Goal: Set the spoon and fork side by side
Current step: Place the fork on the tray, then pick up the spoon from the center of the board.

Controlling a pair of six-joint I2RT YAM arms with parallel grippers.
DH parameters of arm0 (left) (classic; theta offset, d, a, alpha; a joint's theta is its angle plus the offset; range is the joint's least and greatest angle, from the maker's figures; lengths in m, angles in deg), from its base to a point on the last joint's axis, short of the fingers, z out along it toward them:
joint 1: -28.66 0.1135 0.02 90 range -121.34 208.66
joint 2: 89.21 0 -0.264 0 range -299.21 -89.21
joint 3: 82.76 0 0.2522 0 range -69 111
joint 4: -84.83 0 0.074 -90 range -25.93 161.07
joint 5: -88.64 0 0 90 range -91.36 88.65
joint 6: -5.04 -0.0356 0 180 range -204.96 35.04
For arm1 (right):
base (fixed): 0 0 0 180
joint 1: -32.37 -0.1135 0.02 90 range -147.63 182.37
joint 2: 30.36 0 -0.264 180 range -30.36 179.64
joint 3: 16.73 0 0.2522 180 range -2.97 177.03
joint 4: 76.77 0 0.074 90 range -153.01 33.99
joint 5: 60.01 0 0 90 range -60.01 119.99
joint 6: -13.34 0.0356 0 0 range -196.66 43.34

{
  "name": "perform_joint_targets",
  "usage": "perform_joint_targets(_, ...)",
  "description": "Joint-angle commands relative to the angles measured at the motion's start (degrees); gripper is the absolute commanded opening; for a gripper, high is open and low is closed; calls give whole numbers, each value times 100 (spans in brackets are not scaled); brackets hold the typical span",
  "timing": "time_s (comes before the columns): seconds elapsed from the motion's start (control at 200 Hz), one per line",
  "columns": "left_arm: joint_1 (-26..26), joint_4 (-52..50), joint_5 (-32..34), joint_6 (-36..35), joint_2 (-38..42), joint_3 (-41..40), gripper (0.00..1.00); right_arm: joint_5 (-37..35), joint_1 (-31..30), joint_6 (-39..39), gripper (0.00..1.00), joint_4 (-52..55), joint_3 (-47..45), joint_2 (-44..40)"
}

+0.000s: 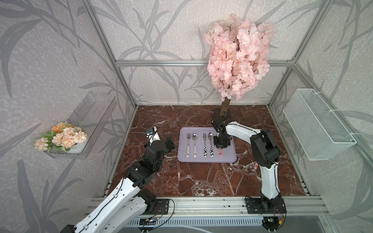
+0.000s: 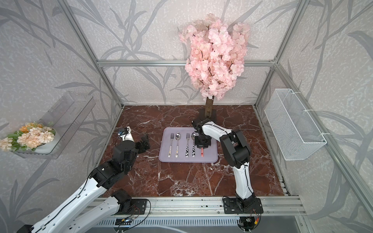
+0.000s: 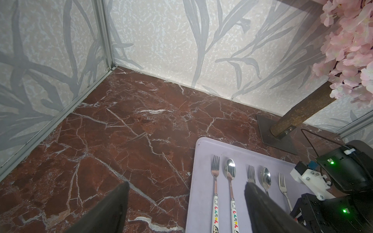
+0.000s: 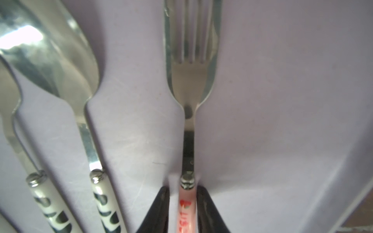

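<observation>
Status: two pairs are down on the tray (image 1: 228, 157), handles toward the near edge. The cartoon-handled fork (image 1: 188, 141) and cartoon-handled spoon (image 1: 195, 141) are on the left, the cow-print fork (image 1: 204, 141) and cow-print spoon (image 1: 210, 139) in the middle. Third pair looks half done. The pink-handled fork (image 4: 190, 76) lies flat on the tray, just right of the cow-print spoon and roughly parallel to it, with no spoon beside it and bare tray to its right. The right claw (image 4: 183, 189) sits low over that fork, straddling the far end of the pink handle. Its jaws are slightly parted, with a sliver of tray visible between one finger and the handle, so I read it as not clamped. In both top views only the near end of the handle pokes out from under the claw. The left claw (image 3: 186, 183) is wide open and empty, parked over the tabletop (image 1: 201, 181) just left of the tray. A small pink bit (image 1: 256, 166) shows by the right arm's elbow. Can't tell if that's the matching spoon. Left to do, my guess: get a spoon next to the pink fork.
</observation>
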Motion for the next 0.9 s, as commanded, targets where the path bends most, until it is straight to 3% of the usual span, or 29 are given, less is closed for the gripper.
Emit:
perform_joint_targets(0.0,39,65,-50,-76,-9,-40,91,-145,-32,-14,35,114,69,48)
perform_joint_targets(0.185,40,75,-100,-80,-16,-36,91,-208,-30,1,37,216,87,-245)
perform_joint_targets(0.36,39,50,-23,-67,16,-29,91,-935,135,310,43,496,-63,-1333)
perform_joint_targets(0.48,42,49,-70,-17,40,-37,91,-463,967,648,45,209,-865,-2543)
perform_joint_targets(0.625,55,50,-137,42,37,-62,91,-887,2354,872,46,2,-2280,-3546)
perform_joint_targets(0.755,58,67,-272,138,30,-46,91,-215,3691,770,46,-302,-3085,-3728)
perform_joint_targets(0.895,58,137,-478,308,26,-116,91,-168,3940,765,46,-490,-3388,-3381)
